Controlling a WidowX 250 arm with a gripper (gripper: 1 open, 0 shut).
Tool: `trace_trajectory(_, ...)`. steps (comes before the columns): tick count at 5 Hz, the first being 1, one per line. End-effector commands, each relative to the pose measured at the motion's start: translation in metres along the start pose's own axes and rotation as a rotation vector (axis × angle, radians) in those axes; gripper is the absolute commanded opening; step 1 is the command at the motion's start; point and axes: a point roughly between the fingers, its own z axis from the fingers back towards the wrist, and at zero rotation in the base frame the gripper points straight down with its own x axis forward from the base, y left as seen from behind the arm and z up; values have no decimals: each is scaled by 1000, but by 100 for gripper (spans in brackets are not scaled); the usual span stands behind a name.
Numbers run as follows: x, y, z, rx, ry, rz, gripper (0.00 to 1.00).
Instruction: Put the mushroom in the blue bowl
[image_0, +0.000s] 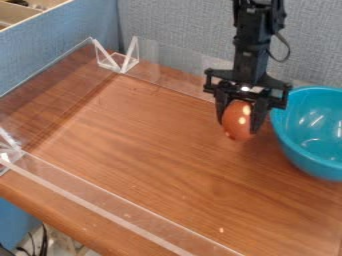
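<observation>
Camera view: claw (239, 118) clamped on the mushroom (239, 121) — lifted off the counter (134, 140), just beside the bowl (311, 130) at the right edge.

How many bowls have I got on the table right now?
1. The blue bowl sits at the table's right edge, partly cut off by the frame, just right of the end effector holding the mushroom. None other visible.

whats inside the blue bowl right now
Nothing visible: the blue bowl shows only its bare glossy inside. The mushroom is outside it, held in the gripper beside its left rim. The near wall hides a little of the floor.
</observation>
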Motion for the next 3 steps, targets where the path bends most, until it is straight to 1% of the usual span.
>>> trace_trajectory(1,10,-4,24,-14,-59,-18,0)
trace_trajectory(2,12,-6,26,-15,-53,-31,0)
trace_trajectory(3,9,0,22,-13,-44,-92,0)
